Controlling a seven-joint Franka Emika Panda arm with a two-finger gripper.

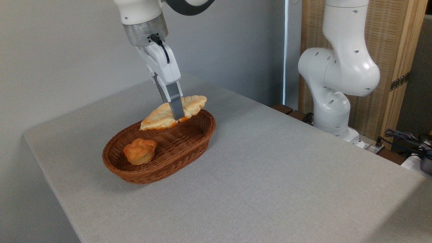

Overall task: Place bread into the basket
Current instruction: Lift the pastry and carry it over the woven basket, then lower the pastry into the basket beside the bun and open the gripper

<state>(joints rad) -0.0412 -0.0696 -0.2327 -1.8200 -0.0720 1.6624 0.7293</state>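
Bread is gripped across its middle by the hand, whose fingers are closed on it from above. The long, pale golden pastry is held tilted over the far rim of the basket, its right end past the rim and its left end low at the inner edge. A small round bun is seen lying inside the basket near its left end. The basket is set on the grey bench
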